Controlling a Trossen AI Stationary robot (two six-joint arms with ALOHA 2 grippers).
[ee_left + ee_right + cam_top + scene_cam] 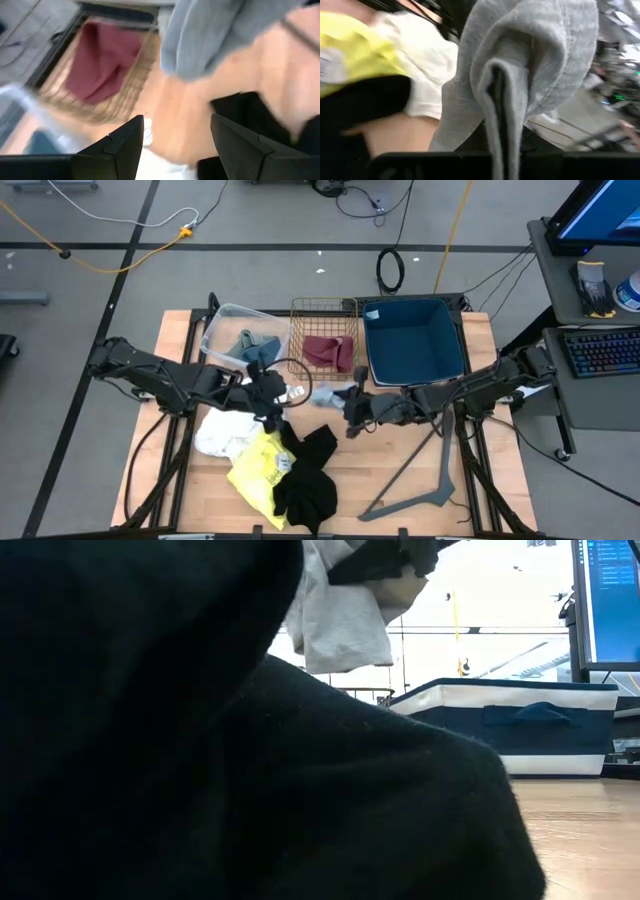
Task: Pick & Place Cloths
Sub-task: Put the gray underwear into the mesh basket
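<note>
My right gripper (349, 409) is over the table's middle, shut on the grey cloth (334, 393), which hangs in the low view (340, 630). My left gripper (270, 392) is open just left of it, above the pile, touching nothing; its fingers frame bare wood in the left wrist view (175, 145). The white cloth (222, 435), the yellow cloth (258, 470) and a black cloth (308, 480) lie heaped on the table's near half. The maroon cloth (328, 352) lies in the wire basket (322, 308). The teal-blue cloth (255, 347) sits in the clear tub (225, 315). My right gripper holds the grey cloth by a bunched fold (502, 85) of several layers, which drapes over the fingers and hides them. It comes from the table's right, roughly level. The cloth is lifted clear and hangs slack below the gripper (385, 560).
A dark blue fabric bin (415, 340) stands at the far right, next to the wire basket. A grey plastic hanger (425, 480) lies on the near right of the table. The black cloth (200, 760) fills most of the low view.
</note>
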